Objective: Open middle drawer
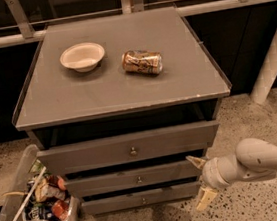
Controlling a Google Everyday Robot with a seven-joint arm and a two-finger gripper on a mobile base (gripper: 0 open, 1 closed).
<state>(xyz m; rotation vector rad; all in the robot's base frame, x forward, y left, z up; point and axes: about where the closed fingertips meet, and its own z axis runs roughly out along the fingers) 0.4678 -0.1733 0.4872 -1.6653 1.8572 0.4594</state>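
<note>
middle drawer (107,182): knob (138,180) at centre, untouched.
gripper (200,180): spread wide, empty, just beside middle drawer's right end.

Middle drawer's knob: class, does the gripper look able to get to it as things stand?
Probably yes. The gripper hangs open by the right end of the middle drawer, level with its front, and nothing stands between it and the knob. It would have to shift across first.
</note>
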